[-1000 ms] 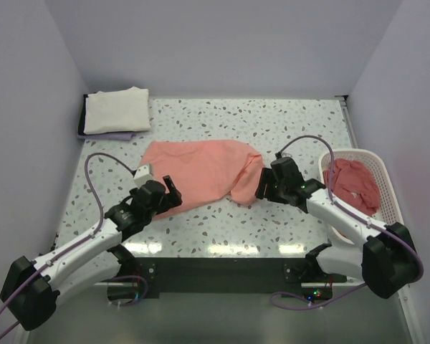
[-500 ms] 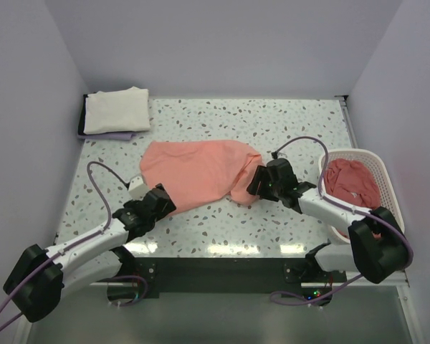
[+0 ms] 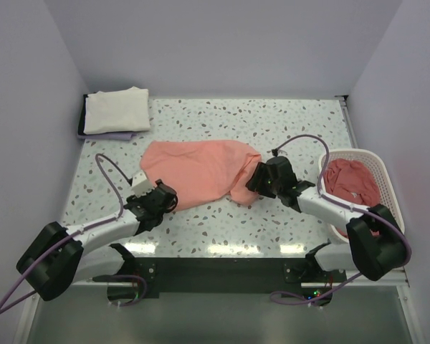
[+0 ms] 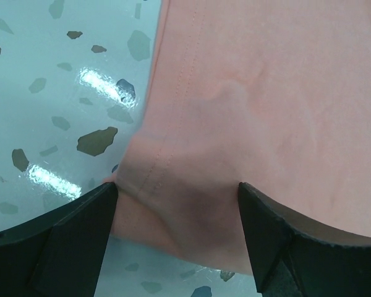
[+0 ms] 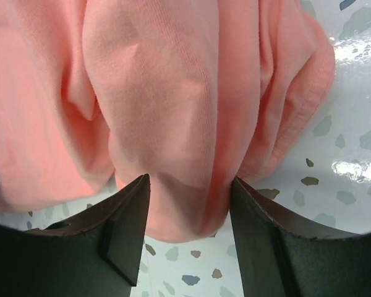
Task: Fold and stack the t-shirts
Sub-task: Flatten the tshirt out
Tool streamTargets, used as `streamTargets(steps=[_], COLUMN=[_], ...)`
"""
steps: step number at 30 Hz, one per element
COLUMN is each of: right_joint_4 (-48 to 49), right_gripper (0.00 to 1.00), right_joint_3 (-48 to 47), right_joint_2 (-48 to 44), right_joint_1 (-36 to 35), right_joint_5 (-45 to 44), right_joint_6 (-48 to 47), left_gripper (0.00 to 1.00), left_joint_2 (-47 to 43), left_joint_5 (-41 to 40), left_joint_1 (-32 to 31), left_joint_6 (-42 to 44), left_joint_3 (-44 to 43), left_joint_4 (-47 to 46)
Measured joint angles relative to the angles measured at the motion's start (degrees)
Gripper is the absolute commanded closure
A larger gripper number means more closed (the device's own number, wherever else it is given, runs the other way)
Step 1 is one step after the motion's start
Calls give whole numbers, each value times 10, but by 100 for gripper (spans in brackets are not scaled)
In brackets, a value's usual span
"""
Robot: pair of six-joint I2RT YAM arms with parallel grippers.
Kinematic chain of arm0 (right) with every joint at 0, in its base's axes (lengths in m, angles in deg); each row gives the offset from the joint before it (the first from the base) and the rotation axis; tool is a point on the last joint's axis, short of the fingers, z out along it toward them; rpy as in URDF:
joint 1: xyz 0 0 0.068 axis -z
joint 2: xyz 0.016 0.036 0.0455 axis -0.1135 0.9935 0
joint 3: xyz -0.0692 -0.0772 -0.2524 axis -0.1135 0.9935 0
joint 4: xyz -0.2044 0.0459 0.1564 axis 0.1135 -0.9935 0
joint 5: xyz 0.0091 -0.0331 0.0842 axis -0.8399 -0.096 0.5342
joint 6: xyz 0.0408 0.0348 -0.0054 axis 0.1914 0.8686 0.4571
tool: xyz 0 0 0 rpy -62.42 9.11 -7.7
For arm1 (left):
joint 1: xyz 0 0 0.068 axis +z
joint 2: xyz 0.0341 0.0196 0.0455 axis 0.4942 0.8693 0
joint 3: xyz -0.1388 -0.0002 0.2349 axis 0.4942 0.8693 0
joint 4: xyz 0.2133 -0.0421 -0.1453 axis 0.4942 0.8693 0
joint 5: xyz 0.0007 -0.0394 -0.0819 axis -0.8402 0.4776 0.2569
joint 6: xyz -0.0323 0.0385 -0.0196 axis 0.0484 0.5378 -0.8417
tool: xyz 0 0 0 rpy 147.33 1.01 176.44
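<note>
Several shirts lie on the speckled worktop [image 3: 287,122]. At 10 o'clock, hard against the left wall, the cream-white t-shirt [image 3: 117,109] sits folded in the far corner. My left end effector [image 3: 165,197] rests at 8 o'clock, released, its fingers [image 4: 80,229] spread either side of the hemmed near corner of the salmon-pink t-shirt [image 3: 197,172]. That shirt lies at the centre, its long axis running 9 to 3: flat and broad at 9, bunched and narrow at 3. Bare worktop runs beyond it toward 12 and in a thinner strip toward 6. My right end effector [image 3: 254,179] flanks the bunched end, fingers [image 5: 127,229] touching a fold on both sides; whether it is clamped I cannot tell. At 3 o'clock the white basket [image 3: 387,188] by the right wall holds the darker pink-red t-shirts [image 3: 352,185].
</note>
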Motion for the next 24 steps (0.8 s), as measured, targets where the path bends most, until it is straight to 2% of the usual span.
streamTargets(steps=[3, 4, 6, 7, 9, 10, 12, 16, 24], right_joint_4=[7, 10, 13, 13, 13, 13, 13, 5, -48], right_gripper=[51, 59, 66, 72, 79, 87, 92, 100, 100], right_joint_3=[0, 0, -1, -2, -2, -2, -3, -6, -21], right_joint_2=[11, 17, 30, 36, 42, 42, 42, 41, 0], right_joint_1=[0, 0, 1, 1, 4, 5, 11, 24, 38], right_joint_5=[0, 0, 0, 1, 2, 3, 3, 3, 2], right_joint_6=[-1, -2, -3, -4, -5, -6, -8, -8, -9], left_gripper=[33, 47, 59, 69, 78, 86, 99, 100, 100], left_joint_2=[16, 23, 34, 39, 43, 43, 43, 41, -14], left_joint_5=[-10, -12, -12, -12, -7, -5, 0, 6, 5], left_joint_1=[1, 2, 3, 4, 4, 4, 4, 4, 4], left_joint_6=[3, 4, 2, 1, 0, -2, -2, -1, 6], left_joint_3=[-4, -7, -12, -15, -18, -19, -26, -56, -96], left_joint_4=[-4, -4, -5, -5, -4, -3, 6, 40, 81])
